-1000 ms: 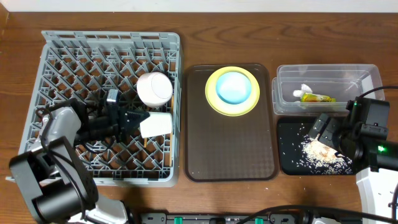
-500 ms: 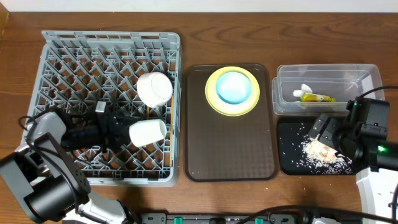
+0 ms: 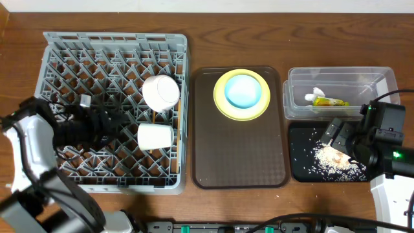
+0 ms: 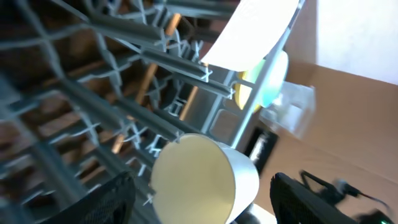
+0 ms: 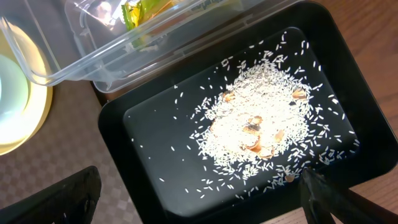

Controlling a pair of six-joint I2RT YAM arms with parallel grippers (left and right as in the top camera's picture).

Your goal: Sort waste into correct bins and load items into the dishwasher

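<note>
The small white cup (image 3: 155, 136) lies in the grey plastic dish rack (image 3: 65, 40) just ahead of the left fingers (image 3: 123, 127), which stand apart, so the light blue bowl (image 3: 242, 90) seems next.

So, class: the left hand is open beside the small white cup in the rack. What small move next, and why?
Probably lift the left hand out of the grey plastic dish rack: its jaws stand open and the small white cup lies on the pegs. The light blue bowl on the round yellow plate awaits loading.
</note>
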